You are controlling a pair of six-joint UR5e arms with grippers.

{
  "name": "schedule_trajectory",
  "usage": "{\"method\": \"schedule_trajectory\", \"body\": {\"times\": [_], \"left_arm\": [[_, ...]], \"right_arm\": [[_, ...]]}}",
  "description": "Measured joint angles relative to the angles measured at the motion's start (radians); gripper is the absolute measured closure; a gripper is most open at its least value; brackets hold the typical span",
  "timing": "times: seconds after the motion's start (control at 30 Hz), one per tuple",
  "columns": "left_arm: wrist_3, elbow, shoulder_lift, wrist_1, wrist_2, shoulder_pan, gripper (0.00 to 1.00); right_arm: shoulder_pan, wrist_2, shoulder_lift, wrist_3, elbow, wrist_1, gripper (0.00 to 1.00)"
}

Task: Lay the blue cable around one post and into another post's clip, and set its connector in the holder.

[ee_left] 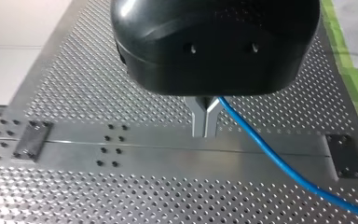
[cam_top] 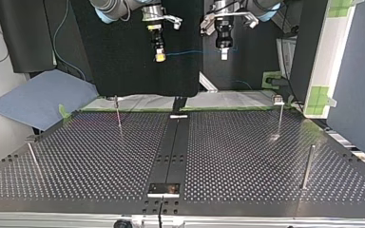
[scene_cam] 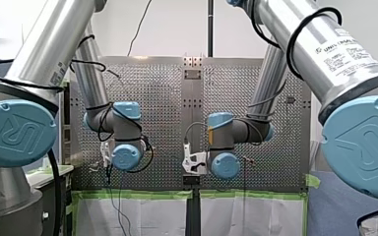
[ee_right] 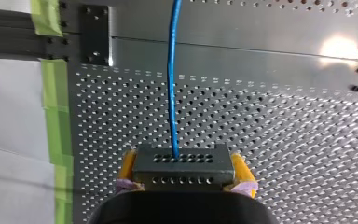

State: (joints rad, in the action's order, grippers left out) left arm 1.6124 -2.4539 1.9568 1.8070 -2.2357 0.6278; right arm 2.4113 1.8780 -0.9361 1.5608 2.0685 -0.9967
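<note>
In the left wrist view my left gripper (ee_left: 205,133) has its metal fingers shut on the blue cable (ee_left: 279,163), which runs away from them over the perforated table. My right gripper (ee_right: 185,169) grips a black connector block (ee_right: 168,175) between its yellow pads (ee_right: 240,169); the blue cable (ee_right: 172,84) leaves the block's face. Seen from the top view, both grippers hang high above the table's far edge, my right gripper (cam_top: 159,56) at left and my left gripper (cam_top: 224,53) at right. The cable (cam_top: 192,51) is stretched between them.
Thin posts stand on the table (cam_top: 247,156): one at the far left (cam_top: 118,114), one at the near left (cam_top: 32,159), one at the near right (cam_top: 308,166). A post with a clip on top (cam_top: 279,111) is at the far right. A dark centre strip (cam_top: 173,152) carries small plates.
</note>
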Motion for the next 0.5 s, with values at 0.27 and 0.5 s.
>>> {"method": "schedule_trajectory", "body": {"times": [0.27,0.5], "left_arm": [[0.0,-0.004,0.0,-0.078,-0.049,0.033,0.99],[0.001,-0.006,0.001,-0.143,-0.051,0.032,0.99]], "right_arm": [[0.001,0.001,0.004,0.072,0.002,0.001,1.0],[0.0,0.004,0.002,0.126,-0.001,0.004,1.0]]}}
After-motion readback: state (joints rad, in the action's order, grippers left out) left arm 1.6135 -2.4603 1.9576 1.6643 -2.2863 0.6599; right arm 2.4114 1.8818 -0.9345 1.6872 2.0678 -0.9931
